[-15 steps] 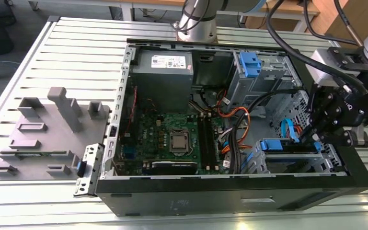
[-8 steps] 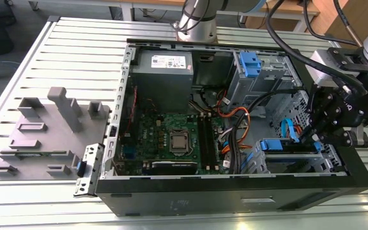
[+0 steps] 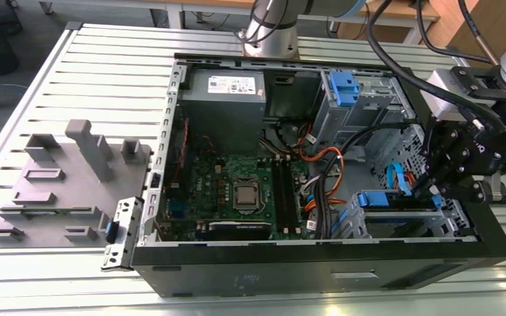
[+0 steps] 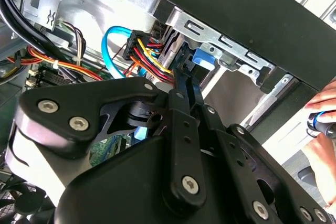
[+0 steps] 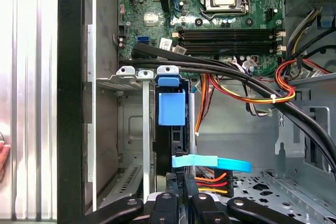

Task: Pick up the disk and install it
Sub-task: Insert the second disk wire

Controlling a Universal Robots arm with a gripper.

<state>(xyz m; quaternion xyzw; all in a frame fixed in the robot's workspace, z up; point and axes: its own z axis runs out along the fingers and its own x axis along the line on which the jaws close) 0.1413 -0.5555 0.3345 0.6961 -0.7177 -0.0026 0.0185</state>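
An open computer case point(image 3: 323, 253) lies on a slatted metal table point(image 3: 103, 79). The disk point(image 5: 171, 109) stands on edge in the drive cage point(image 5: 131, 73), in the corner on the exterior view's right, its blue tab facing the motherboard point(image 5: 231, 19). The black gripper point(image 5: 184, 184) reaches into the case at the disk's cable end. Its fingers point(image 4: 181, 95) are drawn close together, and they seem to touch the disk, though a firm grip is unclear.
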